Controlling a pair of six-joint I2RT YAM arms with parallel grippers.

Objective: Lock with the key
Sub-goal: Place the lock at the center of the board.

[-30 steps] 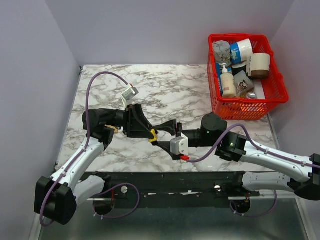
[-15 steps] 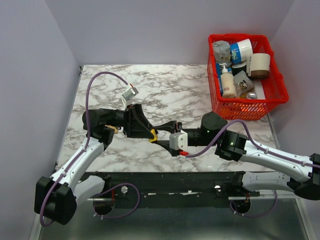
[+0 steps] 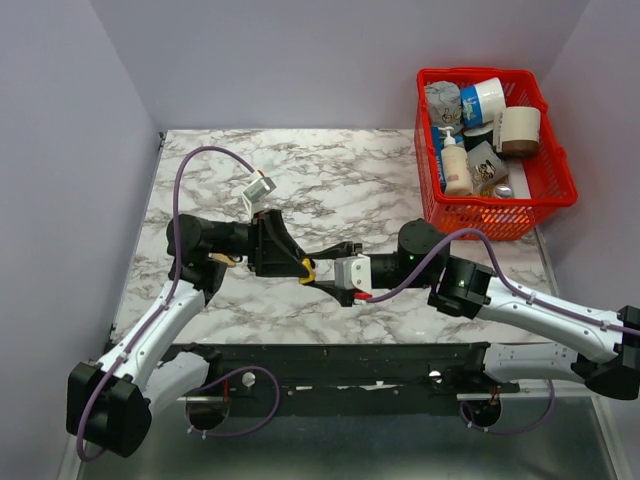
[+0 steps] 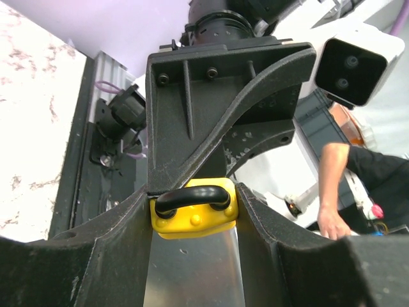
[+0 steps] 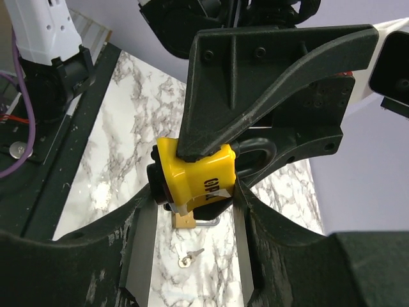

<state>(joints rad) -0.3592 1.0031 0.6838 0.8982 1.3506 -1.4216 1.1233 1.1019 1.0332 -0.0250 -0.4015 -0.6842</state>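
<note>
Top view: the right gripper (image 3: 318, 273) is edging leftward, closing on the yellow padlock (image 3: 307, 270) held aloft mid-frame.

Left wrist: the left gripper (image 4: 193, 214) is clenching it.

Right wrist: the fingers (image 5: 144, 246) are flanking it, squeeze unclear; the key (image 5: 192, 258) is lying below, unused.

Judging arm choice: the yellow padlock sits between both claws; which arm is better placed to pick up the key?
Right, probably: the key lies on the marble straight beyond the right claw in its wrist view, while the left claw clamps the padlock.
</note>
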